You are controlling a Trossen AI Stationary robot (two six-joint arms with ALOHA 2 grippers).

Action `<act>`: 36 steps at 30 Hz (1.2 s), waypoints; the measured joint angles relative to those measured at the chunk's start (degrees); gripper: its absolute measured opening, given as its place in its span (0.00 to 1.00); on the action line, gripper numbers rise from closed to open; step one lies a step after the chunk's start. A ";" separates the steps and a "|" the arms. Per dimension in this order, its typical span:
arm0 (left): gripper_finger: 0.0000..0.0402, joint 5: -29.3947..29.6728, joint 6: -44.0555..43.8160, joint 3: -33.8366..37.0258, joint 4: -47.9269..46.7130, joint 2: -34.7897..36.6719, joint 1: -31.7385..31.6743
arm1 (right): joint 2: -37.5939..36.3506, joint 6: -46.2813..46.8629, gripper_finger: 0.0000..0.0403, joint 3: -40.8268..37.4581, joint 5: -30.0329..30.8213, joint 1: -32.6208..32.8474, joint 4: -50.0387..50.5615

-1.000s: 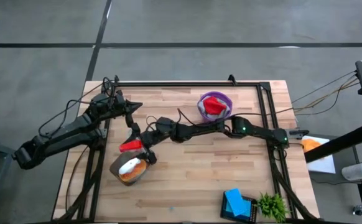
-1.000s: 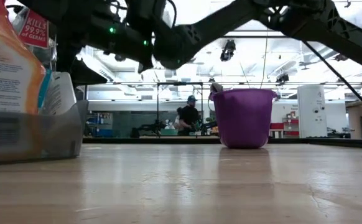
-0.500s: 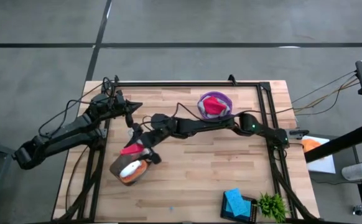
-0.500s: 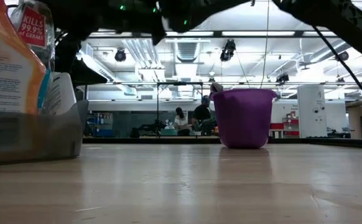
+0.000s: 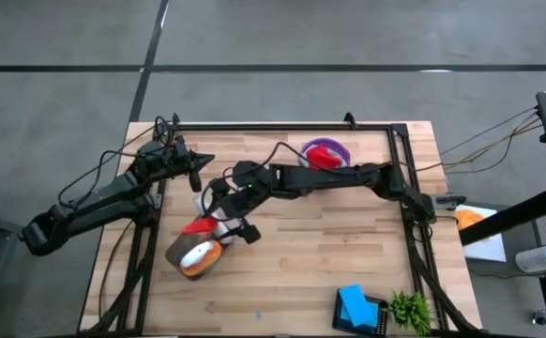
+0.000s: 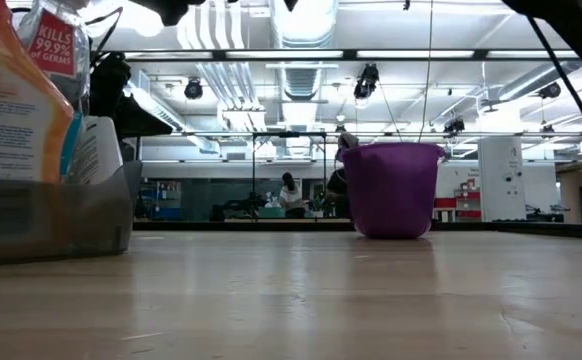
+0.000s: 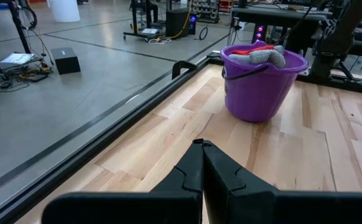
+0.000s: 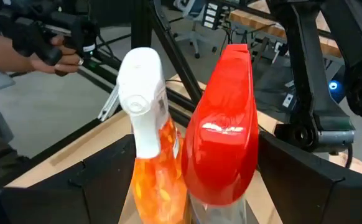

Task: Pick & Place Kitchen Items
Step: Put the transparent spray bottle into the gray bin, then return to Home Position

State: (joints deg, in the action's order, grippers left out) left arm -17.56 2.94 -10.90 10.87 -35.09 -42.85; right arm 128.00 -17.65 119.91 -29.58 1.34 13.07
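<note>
Two spray bottles [image 8: 187, 155] stand in my grey bin [image 5: 181, 253]; right pincer [image 5: 228, 223] hangs wide around their heads. Step: retreat. Next, I back away, still open. Left pincer [image 7: 203, 163] waits closed at the bench edge.

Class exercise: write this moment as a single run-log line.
right pincer: open, around red-capped clear trigger spray bottle in grey bin | left pincer: shut, waiting at left edge

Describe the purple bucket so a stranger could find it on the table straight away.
Start at the light wooden table and go to its far edge. The round purple plastic bucket stands there, with red and grey cloths in it. Nothing else on the table is purple.
</note>
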 joint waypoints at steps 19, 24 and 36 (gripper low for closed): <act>0.00 -9.44 -2.66 -0.01 -1.52 0.06 0.33 | -17.09 -2.47 0.80 -3.67 -3.89 0.49 -4.10; 0.00 -31.95 5.05 4.07 7.59 0.47 4.04 | -22.18 -2.17 0.80 -14.41 -3.23 1.50 -12.55; 0.00 -9.21 -3.60 10.49 17.18 7.54 19.26 | -49.07 -2.12 0.80 -48.90 12.24 3.91 -27.41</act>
State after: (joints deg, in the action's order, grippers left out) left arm -26.77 -0.66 -0.40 28.05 -27.54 -23.59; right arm 78.94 -19.77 71.01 -17.34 5.25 -14.34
